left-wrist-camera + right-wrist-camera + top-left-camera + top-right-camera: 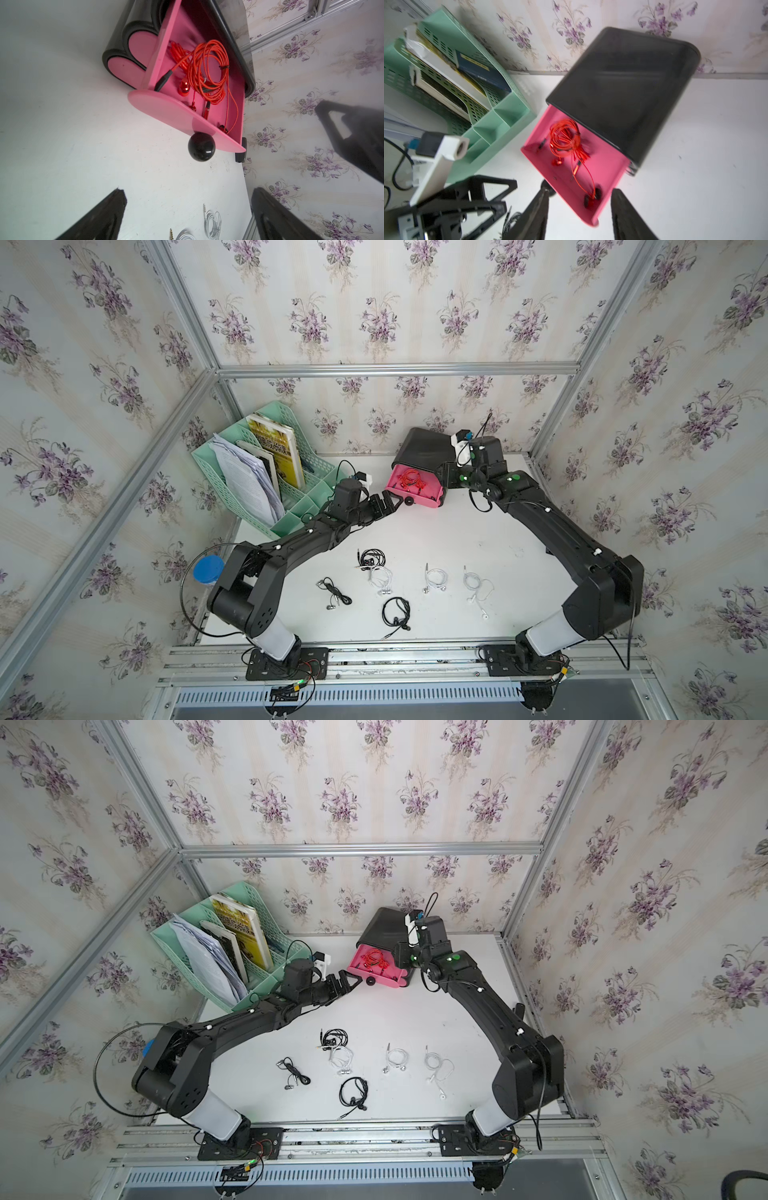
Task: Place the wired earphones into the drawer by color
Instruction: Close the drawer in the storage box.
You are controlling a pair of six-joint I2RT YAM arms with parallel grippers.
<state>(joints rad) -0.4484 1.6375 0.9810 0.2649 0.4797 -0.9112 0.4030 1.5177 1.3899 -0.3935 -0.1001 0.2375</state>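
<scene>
The black drawer cabinet stands at the back, its top pink drawer pulled out. Red wired earphones lie coiled inside it, clear in the wrist views. My left gripper is open, just in front of the drawer's round black knob and apart from it. Over the drawer's right corner my right gripper hangs open, nothing between its fingers. Three black sets and three white sets lie on the table in front.
A mint-green mesh file rack with books and papers stands at the back left, close behind my left arm. A blue-lidded jar sits at the left edge. Metal rails run along the front.
</scene>
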